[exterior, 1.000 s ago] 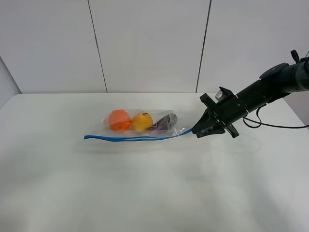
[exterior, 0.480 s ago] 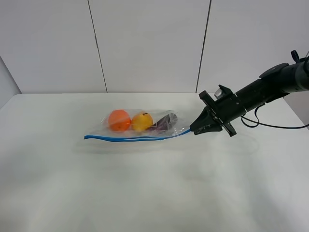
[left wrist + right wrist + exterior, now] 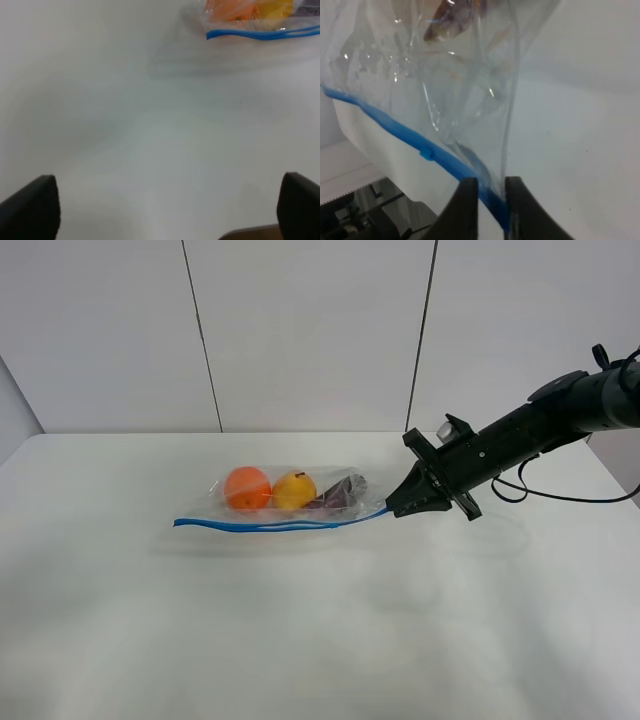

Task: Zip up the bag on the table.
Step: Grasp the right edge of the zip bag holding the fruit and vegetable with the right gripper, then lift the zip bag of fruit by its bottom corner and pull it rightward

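Observation:
The clear bag point(image 3: 300, 498) lies on the white table point(image 3: 300, 640) with orange, yellow and dark purple items inside. Its blue zipper strip point(image 3: 270, 525) runs along the near edge. My right gripper point(image 3: 393, 510) is shut on the strip's right end and holds that end slightly raised. In the right wrist view the strip point(image 3: 420, 145) runs in between the closed fingertips of the right gripper point(image 3: 490, 202), with crinkled bag plastic point(image 3: 465, 85) beyond. My left gripper point(image 3: 165, 210) is open and empty, well short of the bag's left corner point(image 3: 250, 22). It is out of the exterior view.
The right arm point(image 3: 540, 425) stretches in from the right edge, with a black cable point(image 3: 570, 500) trailing on the table. A grey panelled wall point(image 3: 310, 330) stands behind the table's far edge.
My right gripper has slid a little to the left along the bag's right end. The strip looks nearly unchanged in shape. The bag's contents have not moved.

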You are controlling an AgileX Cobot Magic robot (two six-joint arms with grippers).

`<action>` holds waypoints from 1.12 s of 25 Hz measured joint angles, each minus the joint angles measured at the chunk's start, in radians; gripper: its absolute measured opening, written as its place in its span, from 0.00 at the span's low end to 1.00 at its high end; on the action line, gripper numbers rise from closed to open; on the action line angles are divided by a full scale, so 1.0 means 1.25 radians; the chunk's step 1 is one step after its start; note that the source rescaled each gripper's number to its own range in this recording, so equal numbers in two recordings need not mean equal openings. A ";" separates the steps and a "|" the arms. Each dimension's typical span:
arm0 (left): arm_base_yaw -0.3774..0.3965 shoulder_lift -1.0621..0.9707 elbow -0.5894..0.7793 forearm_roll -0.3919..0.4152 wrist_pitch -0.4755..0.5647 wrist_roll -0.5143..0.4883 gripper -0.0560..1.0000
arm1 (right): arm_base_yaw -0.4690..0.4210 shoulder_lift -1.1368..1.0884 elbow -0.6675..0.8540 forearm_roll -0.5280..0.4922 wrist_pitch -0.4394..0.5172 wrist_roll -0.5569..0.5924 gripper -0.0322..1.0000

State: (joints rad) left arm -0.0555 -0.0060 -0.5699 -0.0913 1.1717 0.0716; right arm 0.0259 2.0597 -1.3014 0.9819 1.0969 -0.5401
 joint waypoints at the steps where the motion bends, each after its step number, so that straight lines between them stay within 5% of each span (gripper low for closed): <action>1: 0.000 0.000 0.000 0.000 0.000 0.000 1.00 | 0.000 0.000 0.000 0.000 0.001 0.000 0.14; 4: 0.000 0.000 0.000 0.000 0.000 0.000 1.00 | 0.000 0.000 0.000 0.000 0.004 -0.001 0.03; 28: 0.000 0.000 0.000 0.000 0.000 0.000 1.00 | 0.000 0.000 -0.104 0.047 0.059 0.007 0.03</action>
State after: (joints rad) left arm -0.0555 -0.0060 -0.5699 -0.0913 1.1717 0.0716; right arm 0.0259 2.0597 -1.4311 1.0405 1.1702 -0.5317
